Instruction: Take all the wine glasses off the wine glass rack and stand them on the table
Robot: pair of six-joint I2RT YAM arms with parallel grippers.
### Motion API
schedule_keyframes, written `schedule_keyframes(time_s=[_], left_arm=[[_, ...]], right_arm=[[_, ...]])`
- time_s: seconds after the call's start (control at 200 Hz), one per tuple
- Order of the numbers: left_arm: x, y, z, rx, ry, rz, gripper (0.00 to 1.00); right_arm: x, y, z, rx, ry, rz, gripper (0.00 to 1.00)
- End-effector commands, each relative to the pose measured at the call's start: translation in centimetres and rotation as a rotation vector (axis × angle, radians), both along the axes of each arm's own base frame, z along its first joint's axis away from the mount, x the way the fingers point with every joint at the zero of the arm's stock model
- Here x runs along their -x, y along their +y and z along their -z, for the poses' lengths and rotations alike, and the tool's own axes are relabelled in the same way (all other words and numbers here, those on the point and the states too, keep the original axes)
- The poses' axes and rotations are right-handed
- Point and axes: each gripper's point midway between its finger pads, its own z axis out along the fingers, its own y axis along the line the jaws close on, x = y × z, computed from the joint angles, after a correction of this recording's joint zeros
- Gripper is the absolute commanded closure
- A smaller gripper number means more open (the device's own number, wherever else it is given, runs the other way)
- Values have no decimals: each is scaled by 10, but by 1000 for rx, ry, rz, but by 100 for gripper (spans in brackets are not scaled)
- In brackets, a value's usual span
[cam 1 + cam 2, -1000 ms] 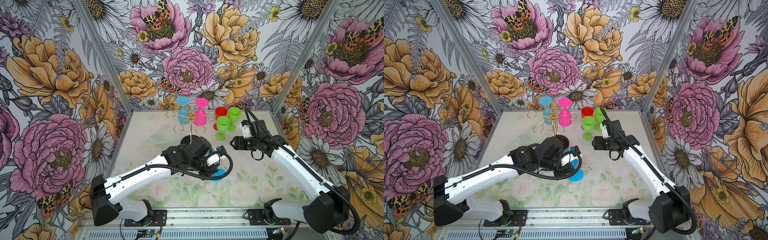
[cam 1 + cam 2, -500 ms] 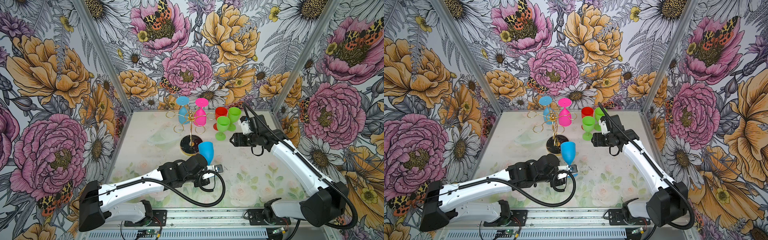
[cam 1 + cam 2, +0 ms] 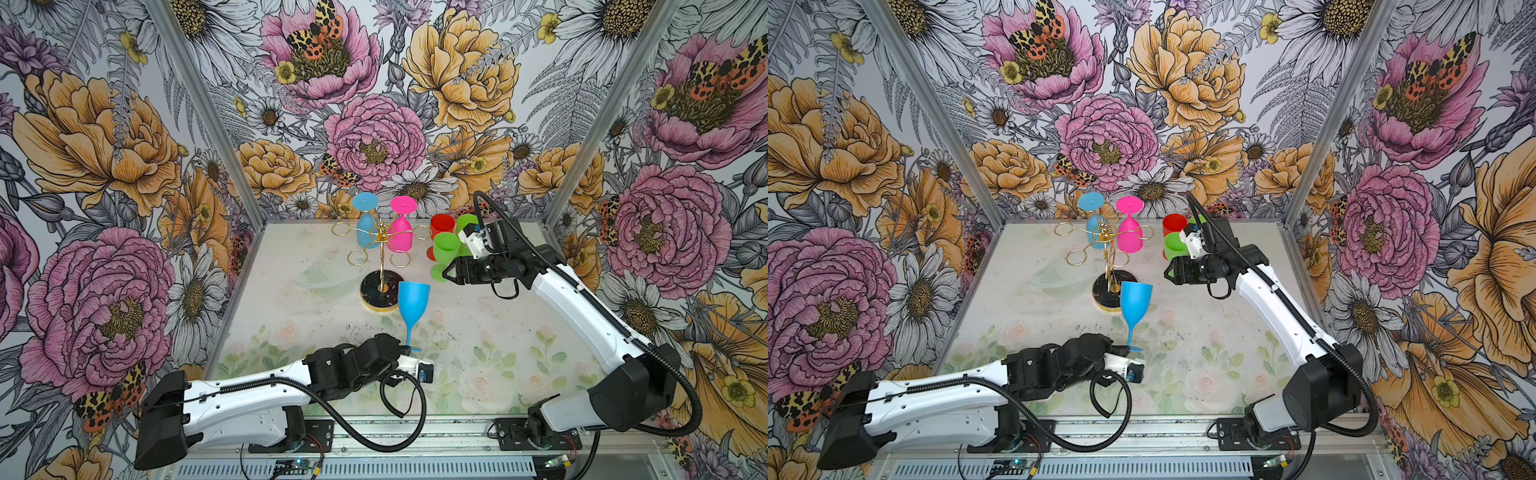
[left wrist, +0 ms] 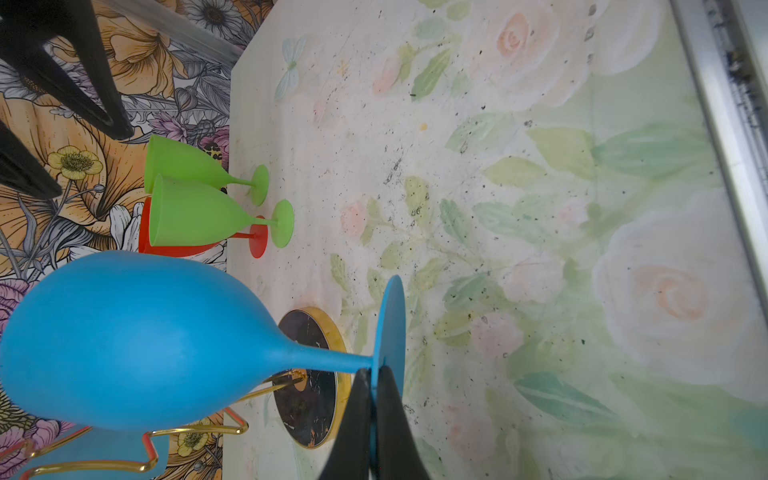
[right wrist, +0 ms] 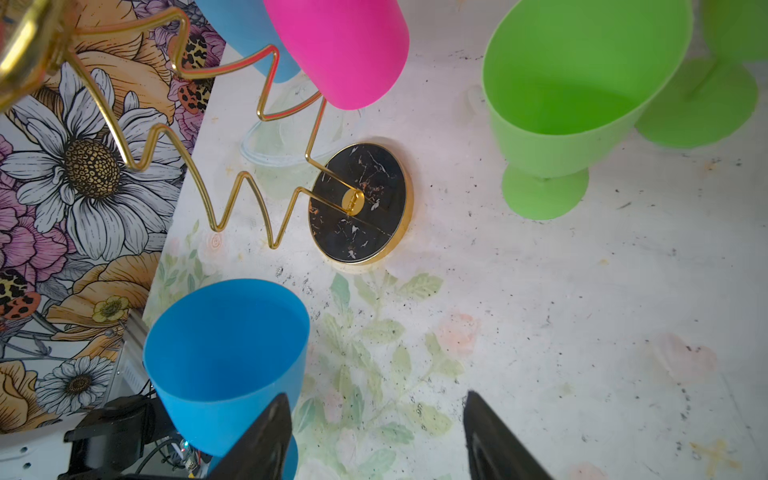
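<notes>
A blue wine glass (image 3: 413, 297) (image 3: 1136, 299) is held upright in front of the rack's base, off the rack. My left gripper (image 3: 409, 349) (image 4: 372, 374) is shut on the edge of its round foot. The foot is clear of the table. The gold wine glass rack (image 3: 380, 241) (image 5: 359, 203) stands at the back centre. A light blue glass (image 3: 365, 226) and a pink glass (image 3: 401, 237) hang upside down on it. My right gripper (image 3: 446, 272) (image 5: 376, 403) hovers open and empty to the right of the rack.
Two green glasses (image 3: 446, 247) (image 3: 465, 222) and a red glass (image 3: 441, 226) stand at the back right, close behind my right gripper. A clear dish (image 3: 328, 274) lies left of the rack's base. Flowered walls enclose the table on three sides.
My left arm has drawn back toward the front edge and swung the blue glass upright. My right gripper has shifted slightly left, toward the rack.
</notes>
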Motion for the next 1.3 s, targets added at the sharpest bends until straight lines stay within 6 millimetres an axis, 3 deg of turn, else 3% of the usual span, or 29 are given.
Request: schedule_keyframes(time_s=[0.0,0.495,0.746,1.296], left_arm=[[-11,0,-18,-5,-162,10,100],[-26,3,-20,-85,-359,4,100],[-31,2,-19,-110,-416,-7,100],[-39,2,-18,-128,-461,-38,100]], right_arm=[[2,18,-19,-89,10,-56,34],[15,52,-24,-193,88,-170,41],[20,58,-24,-221,112,-201,47],[22,60,-15,-217,134,-212,84]])
